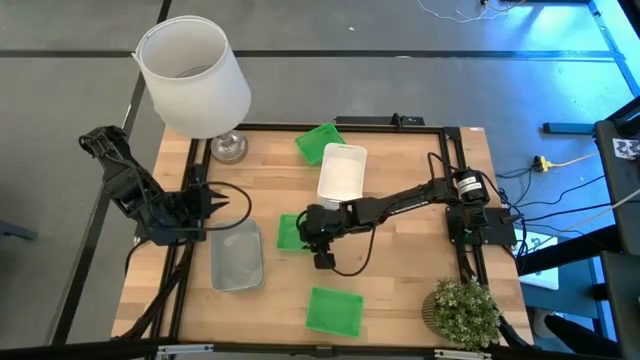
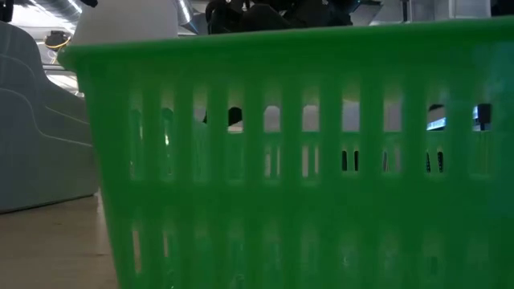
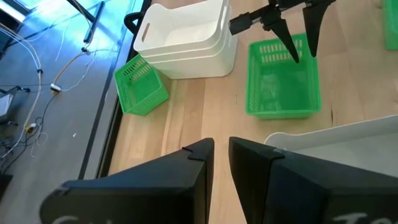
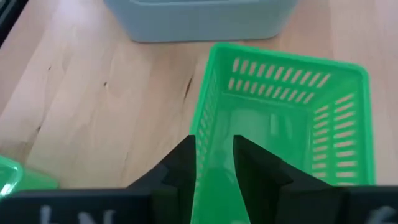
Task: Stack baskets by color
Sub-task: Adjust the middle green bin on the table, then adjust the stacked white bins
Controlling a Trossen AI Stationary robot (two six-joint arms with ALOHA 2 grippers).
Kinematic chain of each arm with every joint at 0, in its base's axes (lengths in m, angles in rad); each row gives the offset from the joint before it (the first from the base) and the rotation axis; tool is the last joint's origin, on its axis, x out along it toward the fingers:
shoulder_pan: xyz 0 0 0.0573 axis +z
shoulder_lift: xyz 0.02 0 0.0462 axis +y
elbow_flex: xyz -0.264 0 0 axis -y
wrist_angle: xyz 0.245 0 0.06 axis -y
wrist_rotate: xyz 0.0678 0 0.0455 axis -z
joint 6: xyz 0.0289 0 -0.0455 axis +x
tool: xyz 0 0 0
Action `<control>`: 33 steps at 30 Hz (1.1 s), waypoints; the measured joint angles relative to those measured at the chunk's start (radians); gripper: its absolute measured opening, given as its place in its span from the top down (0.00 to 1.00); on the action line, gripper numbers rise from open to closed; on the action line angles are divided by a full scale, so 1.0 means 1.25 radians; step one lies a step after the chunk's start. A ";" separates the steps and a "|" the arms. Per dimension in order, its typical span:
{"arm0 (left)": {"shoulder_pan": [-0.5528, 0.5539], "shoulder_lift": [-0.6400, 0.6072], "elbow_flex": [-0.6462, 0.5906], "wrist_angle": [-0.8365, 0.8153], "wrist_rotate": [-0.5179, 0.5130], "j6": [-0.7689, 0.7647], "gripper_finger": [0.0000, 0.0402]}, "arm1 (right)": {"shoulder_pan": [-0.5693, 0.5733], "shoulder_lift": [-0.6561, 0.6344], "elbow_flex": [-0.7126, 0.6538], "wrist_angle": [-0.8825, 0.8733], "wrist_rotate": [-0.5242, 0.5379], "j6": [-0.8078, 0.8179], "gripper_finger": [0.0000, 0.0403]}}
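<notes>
A green basket (image 1: pixel 288 233) rests on its bottom at the table's middle. My right gripper (image 4: pixel 214 155) stands part open over its near long side, one finger outside that wall and one inside. It also shows in the left wrist view as the right gripper (image 3: pixel 305 55). A grey basket (image 1: pixel 236 255) lies left of the green one. Stacked white baskets (image 1: pixel 342 170) stand behind, with a tilted green basket (image 1: pixel 320 142) beside them. A third green basket (image 1: pixel 334 310) sits near the front edge. My left gripper (image 1: pixel 213 200) waits at the left, its fingers a little apart with nothing between them. My right gripper's fingers (image 4: pixel 183 171) come slanting down from the table's right and straddle the green basket's near long wall. Whether either finger touches the wall, I cannot tell. The basket stands flat on the table.
A large white lampshade (image 1: pixel 195 75) on a glass base (image 1: pixel 229 148) stands at the far left corner. A small potted plant (image 1: pixel 462 310) is at the near right corner. Bare wood lies between the near green basket and the plant.
</notes>
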 joint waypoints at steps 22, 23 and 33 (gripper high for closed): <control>0.000 0.000 0.000 0.000 0.000 0.001 0.90 | -0.092 0.000 0.119 -0.147 0.359 0.312 0.94; 0.000 0.000 0.000 0.000 0.000 0.001 0.90 | -0.097 0.000 0.119 -0.153 0.359 0.314 0.97; 0.000 0.000 0.000 0.000 0.000 -0.020 0.90 | -0.112 0.000 0.116 -0.319 0.357 0.424 0.99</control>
